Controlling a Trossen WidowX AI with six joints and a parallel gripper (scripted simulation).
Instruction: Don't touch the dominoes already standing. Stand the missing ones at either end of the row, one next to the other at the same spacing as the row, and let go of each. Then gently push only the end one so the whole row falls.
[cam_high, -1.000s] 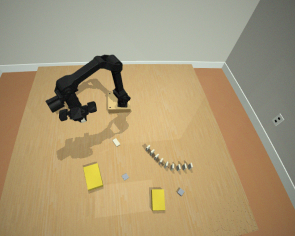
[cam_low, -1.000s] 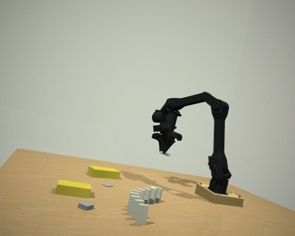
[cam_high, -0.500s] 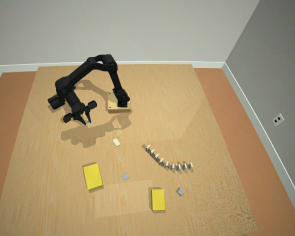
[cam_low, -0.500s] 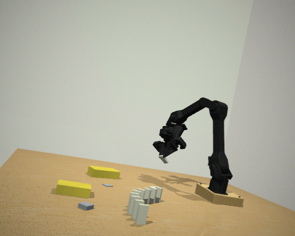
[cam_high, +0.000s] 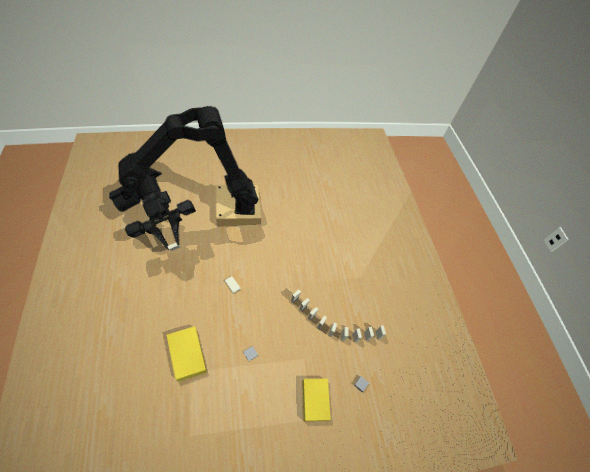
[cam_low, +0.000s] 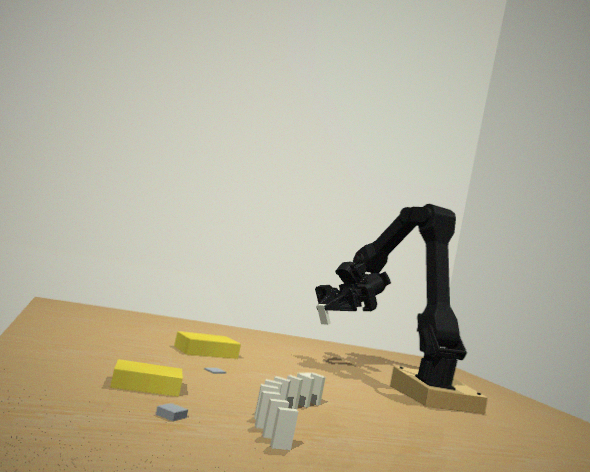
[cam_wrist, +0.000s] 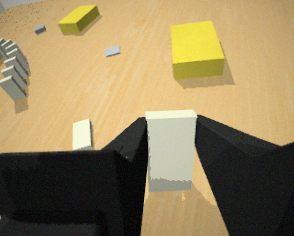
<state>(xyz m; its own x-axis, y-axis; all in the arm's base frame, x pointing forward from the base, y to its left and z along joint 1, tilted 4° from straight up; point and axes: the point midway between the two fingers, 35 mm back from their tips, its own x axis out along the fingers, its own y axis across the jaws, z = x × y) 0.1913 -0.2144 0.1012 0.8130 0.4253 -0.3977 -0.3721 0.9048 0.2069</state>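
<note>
My gripper (cam_high: 171, 243) (cam_low: 324, 311) (cam_wrist: 169, 124) is shut on a white domino (cam_high: 173, 246) (cam_low: 323, 315) (cam_wrist: 169, 148), held high above the table, left of the arm's base. A curved row of several white dominoes (cam_high: 338, 319) (cam_low: 288, 395) (cam_wrist: 12, 70) stands upright at the table's middle right, far from the gripper. One more white domino (cam_high: 232, 284) (cam_wrist: 82, 133) lies flat on the table between the gripper and the row.
Two flat yellow blocks (cam_high: 185, 352) (cam_high: 317, 399) (cam_low: 146, 376) (cam_low: 207, 344) (cam_wrist: 196, 48) (cam_wrist: 78, 18) lie near the front. Two small grey tiles (cam_high: 250, 353) (cam_high: 361, 383) (cam_low: 171, 411) (cam_low: 215, 370) (cam_wrist: 113, 51) (cam_wrist: 40, 29) lie beside them. The arm's wooden base plate (cam_high: 226, 218) (cam_low: 437, 397) stands at the back.
</note>
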